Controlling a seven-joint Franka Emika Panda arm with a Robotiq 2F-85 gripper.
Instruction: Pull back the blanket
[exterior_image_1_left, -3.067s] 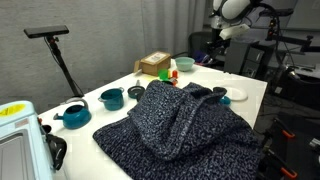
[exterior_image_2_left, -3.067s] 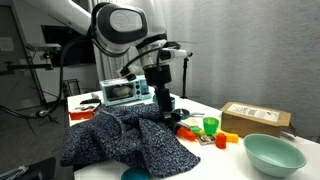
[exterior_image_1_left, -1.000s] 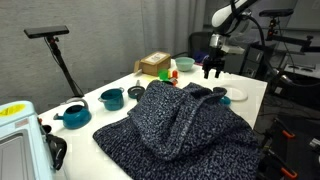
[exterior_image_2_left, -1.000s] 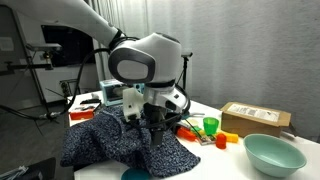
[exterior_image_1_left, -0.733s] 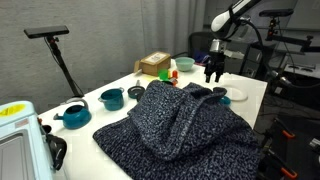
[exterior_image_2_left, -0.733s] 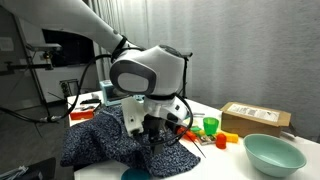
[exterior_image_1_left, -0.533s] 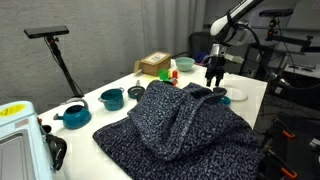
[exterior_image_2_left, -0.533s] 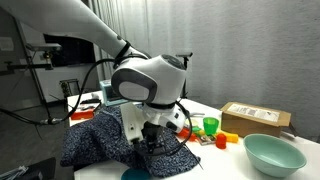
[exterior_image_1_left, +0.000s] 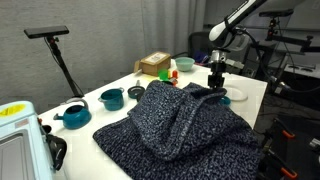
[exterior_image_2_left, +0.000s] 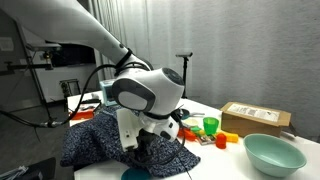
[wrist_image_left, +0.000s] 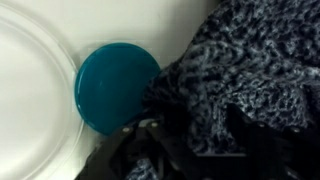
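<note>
The dark speckled knit blanket (exterior_image_1_left: 180, 125) lies heaped over the table, and it also fills the right of the wrist view (wrist_image_left: 250, 70). My gripper (exterior_image_1_left: 216, 88) points down at the blanket's far edge, beside a white plate (exterior_image_1_left: 238, 95). In the wrist view the gripper (wrist_image_left: 195, 135) is open, with its two dark fingers (wrist_image_left: 148, 135) either side of a fold of blanket. A teal disc (wrist_image_left: 115, 85) lies just beside that fold, by the white plate (wrist_image_left: 30, 90). In an exterior view the arm's bulky wrist (exterior_image_2_left: 145, 95) hides the fingers above the blanket (exterior_image_2_left: 100, 140).
Two teal pots (exterior_image_1_left: 112, 98) (exterior_image_1_left: 73, 115) stand beside the blanket. At the back are a cardboard box (exterior_image_1_left: 154, 65) and a green cup (exterior_image_1_left: 184, 64). A toaster oven (exterior_image_1_left: 15, 140) stands at the near corner. In an exterior view a teal bowl (exterior_image_2_left: 272, 153) and a box (exterior_image_2_left: 255, 116) also show.
The arm has come down onto the blanket's far edge. The fingers have begun to draw together.
</note>
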